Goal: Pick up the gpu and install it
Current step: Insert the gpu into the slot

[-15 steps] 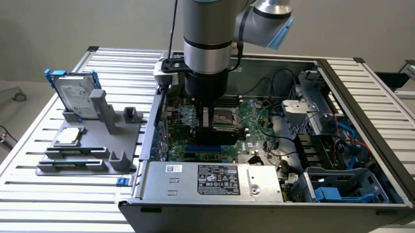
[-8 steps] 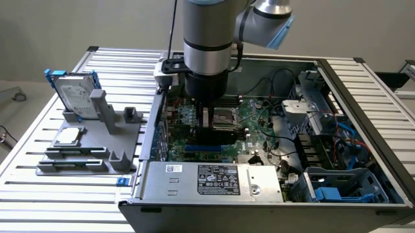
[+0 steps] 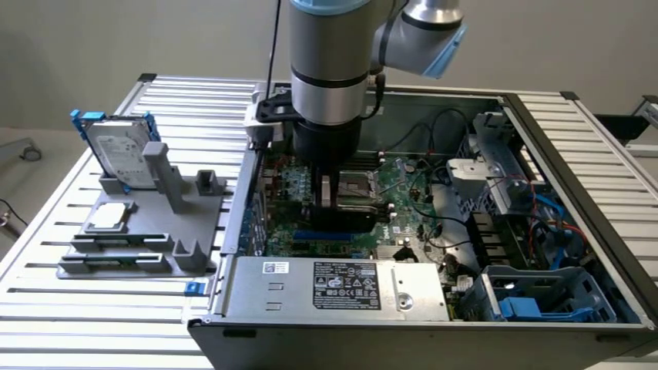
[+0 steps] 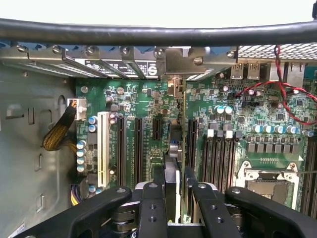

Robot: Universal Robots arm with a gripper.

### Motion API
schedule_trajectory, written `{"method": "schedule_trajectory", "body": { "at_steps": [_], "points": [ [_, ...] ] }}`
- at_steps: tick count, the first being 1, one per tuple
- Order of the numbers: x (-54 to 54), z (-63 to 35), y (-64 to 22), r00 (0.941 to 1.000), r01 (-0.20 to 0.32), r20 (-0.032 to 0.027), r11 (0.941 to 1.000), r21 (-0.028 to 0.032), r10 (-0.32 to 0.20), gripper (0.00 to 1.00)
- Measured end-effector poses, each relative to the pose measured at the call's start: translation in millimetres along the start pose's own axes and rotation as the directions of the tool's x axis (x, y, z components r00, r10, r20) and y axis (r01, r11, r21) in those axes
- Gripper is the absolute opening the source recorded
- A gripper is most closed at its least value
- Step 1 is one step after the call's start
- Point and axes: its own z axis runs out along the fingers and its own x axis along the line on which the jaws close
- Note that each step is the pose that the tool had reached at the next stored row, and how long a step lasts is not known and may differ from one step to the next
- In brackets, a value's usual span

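1. The gpu (image 4: 171, 173) is a thin green board with a black rounded cover. It stands on edge above the green motherboard (image 4: 143, 99) inside the open computer case (image 3: 555, 139).
2. The black gripper (image 4: 176, 210) is clamped on its two flat faces.
3. Long black slots (image 4: 139, 148) and a white slot (image 4: 103, 144) lie on one side of it, and a metal CPU socket (image 4: 270, 176) and twisted red-black wires (image 4: 282, 84) on the other.
4. Its long axis runs parallel to the slots, and its silver bracket (image 4: 174, 62) sits at the row of slot covers (image 4: 99, 63).
5. At the exterior view's left, a grey fixture (image 3: 134, 231) on the ribbed metal surface (image 3: 92, 308) holds a blue-framed hard drive (image 3: 122, 150).
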Motion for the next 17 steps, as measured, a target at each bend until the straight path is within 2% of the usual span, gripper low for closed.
{"method": "schedule_trajectory", "body": {
  "at_steps": [6,12,17],
  "points": [
    [0.9,1.8,0.1,1.0,0.0,0.0002,1.0,-0.0032,0.0,0.26],
    [0.9,3.9,0.3,1.0,0.0,0.0012,1.0,-0.0091,0.0,0.26],
    [1.0,4.6,0.3,1.0,0.0,0.0058,1.0,-0.009,0.0,0.26]
  ]
}}
